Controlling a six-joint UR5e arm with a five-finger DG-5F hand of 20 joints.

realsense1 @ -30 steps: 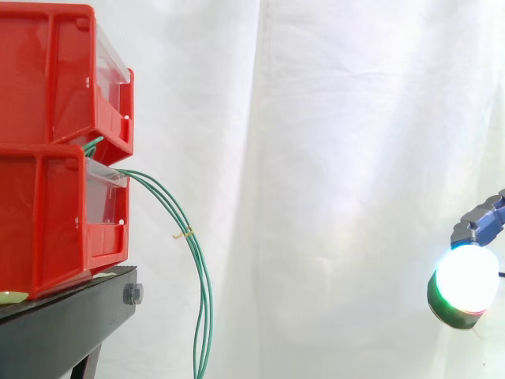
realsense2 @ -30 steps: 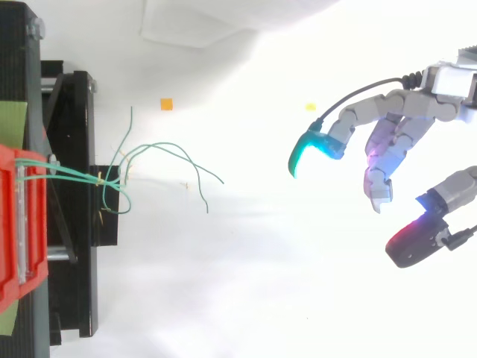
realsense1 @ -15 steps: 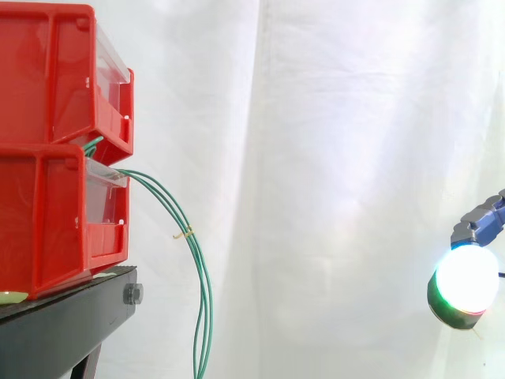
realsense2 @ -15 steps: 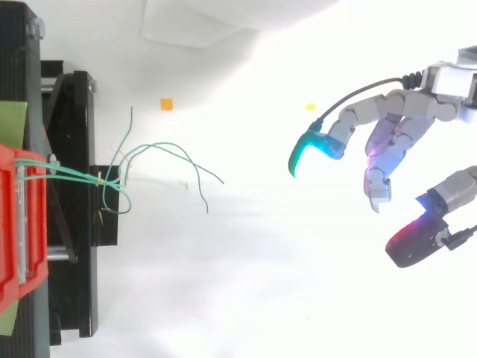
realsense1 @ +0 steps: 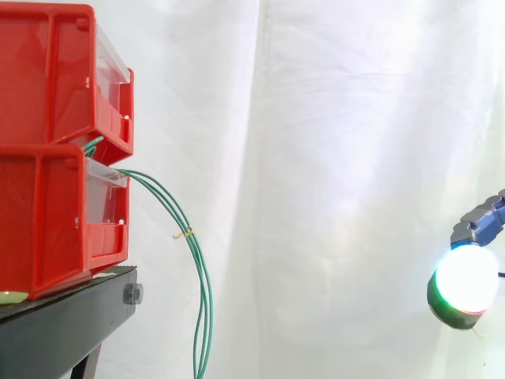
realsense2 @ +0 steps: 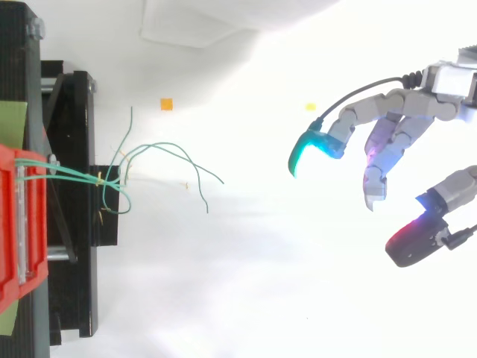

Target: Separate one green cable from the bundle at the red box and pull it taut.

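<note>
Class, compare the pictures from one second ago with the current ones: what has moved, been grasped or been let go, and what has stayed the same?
Only one finger of the hand shifted slightly. The hand stays open and holds nothing, well apart from the green cables. The cables hang slack from the red bins as before.

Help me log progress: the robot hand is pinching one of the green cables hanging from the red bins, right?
No. The top view shows the robot hand open and well apart from the green cables, pinching none; they do hang from the red bins.
</note>
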